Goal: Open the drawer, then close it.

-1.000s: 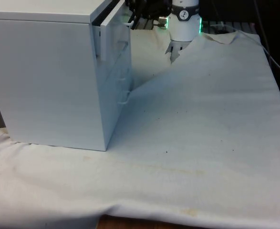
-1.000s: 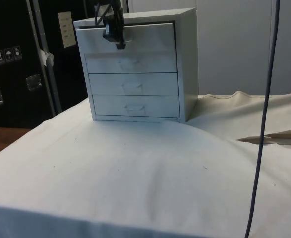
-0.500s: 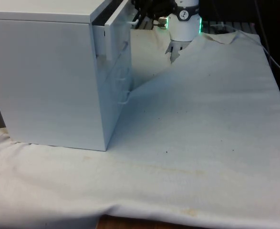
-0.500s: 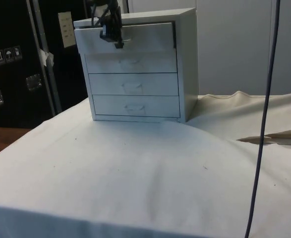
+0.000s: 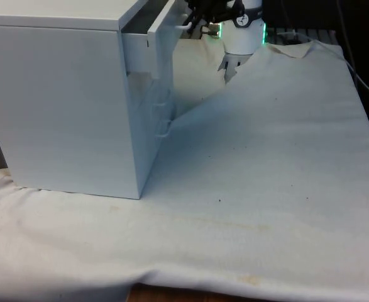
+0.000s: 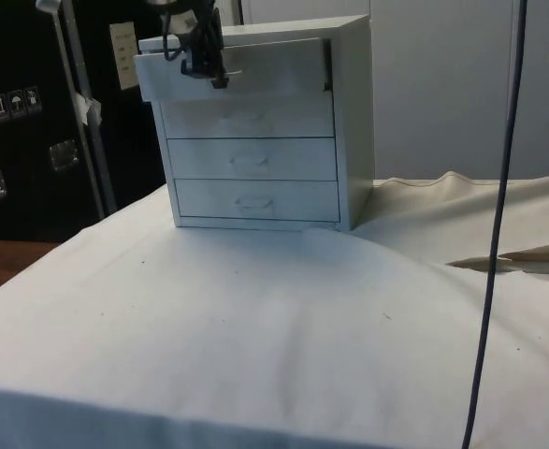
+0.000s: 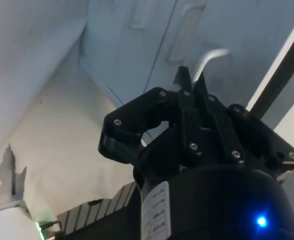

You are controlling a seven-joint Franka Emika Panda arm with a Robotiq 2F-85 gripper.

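Your black two-finger gripper [image 7: 192, 87] is pinched tight on the thin white metal handle [image 7: 210, 59] of the top drawer [image 6: 246, 70], partly drawn out of the white four-drawer chest [image 5: 65, 100]. It should slide stiffly and lightly; hold the handle's middle.

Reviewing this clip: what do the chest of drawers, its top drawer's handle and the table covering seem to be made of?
Chest of drawers: smooth, flat white panels with a matte sheen, probably painted metal or laminated board; the look leaves it open. Top drawer's handle: a thin, bent, pale bar held in the pincer, likely metal. White cloth: woven fabric, shown by its folds, wrinkles and faint stains.
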